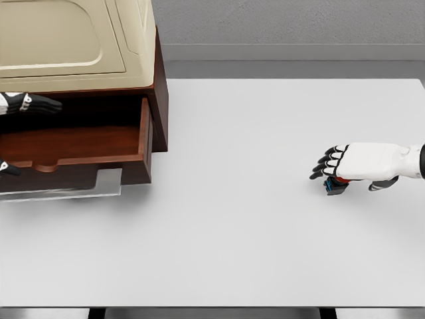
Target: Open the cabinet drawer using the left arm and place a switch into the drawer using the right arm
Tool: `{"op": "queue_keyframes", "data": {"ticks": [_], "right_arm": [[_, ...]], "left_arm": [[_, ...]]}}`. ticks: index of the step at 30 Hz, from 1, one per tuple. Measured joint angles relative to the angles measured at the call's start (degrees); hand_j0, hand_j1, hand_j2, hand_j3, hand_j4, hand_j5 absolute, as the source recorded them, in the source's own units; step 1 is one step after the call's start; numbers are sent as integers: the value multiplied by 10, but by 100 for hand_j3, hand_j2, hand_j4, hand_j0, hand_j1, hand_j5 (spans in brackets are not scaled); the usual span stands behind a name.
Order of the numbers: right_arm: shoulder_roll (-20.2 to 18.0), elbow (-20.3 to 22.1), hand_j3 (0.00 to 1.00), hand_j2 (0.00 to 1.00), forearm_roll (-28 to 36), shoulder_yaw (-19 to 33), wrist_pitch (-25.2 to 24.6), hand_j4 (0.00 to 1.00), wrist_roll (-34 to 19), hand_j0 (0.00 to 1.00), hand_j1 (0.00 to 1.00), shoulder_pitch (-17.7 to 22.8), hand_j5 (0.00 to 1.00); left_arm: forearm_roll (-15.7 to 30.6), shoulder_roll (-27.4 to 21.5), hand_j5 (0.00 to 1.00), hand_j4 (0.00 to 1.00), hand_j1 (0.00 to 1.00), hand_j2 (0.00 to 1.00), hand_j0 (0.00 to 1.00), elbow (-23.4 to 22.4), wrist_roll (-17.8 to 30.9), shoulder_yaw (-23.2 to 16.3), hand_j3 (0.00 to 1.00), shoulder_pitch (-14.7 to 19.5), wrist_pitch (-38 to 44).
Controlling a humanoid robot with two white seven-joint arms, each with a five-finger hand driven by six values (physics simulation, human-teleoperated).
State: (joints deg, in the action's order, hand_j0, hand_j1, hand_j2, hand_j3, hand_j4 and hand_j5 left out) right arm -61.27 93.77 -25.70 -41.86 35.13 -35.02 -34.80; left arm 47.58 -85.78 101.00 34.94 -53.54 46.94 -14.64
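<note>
R hand fingers curled down over the switch, not gripping it yet, so you grip it, then carry it far left to the open drawer; L hand there, fingers can't tell.

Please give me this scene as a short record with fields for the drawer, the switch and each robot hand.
drawer: pulled open, inside looks bare brown wood
cabinet: dark wood, at the table's left rear, a cream-coloured appliance on top
switch: small dark item with red and blue parts, on the table's right side, under the right robot hand
right robot hand: fingers curled over the switch
left robot hand: at the left edge over the open drawer, holding nothing
table: white
</note>
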Motion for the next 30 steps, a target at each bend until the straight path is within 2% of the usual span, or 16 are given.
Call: {"op": "queue_keyframes", "data": {"ticks": [1,9,13,17,21,22,30], "right_arm": [[0,0,90,90,0,0,0,90,0,90,90,0,90],[1,-2,90,90,-1,-9,0,90,0,90,90,0,90],[1,-4,85,85,-2,-10,0,85,0,85,85,0,85],[1,-9,85,85,-3,-9,0,85,0,85,85,0,85],[1,-11,80,80,-4,-8,0,80,0,80,80,0,80],[1,-11,75,75,-4,-8,0,75,0,75,75,0,75],[2,-11,70,70,-4,-8,0,70,0,70,70,0,70]], "left_arm": [[4,-1,100,100,100,100,100,0,0,1,100,0,-5],[14,-1,100,100,100,100,100,1,1,2,100,3,-18],[14,-1,100,100,100,100,100,1,1,3,100,3,-19],[14,-1,100,100,100,100,100,1,1,3,100,3,-20],[14,-2,100,100,100,100,100,1,1,3,100,3,-20],[14,-2,100,100,100,100,100,1,1,3,100,3,-20],[12,-1,100,100,100,100,100,1,1,3,100,2,-17]]}}
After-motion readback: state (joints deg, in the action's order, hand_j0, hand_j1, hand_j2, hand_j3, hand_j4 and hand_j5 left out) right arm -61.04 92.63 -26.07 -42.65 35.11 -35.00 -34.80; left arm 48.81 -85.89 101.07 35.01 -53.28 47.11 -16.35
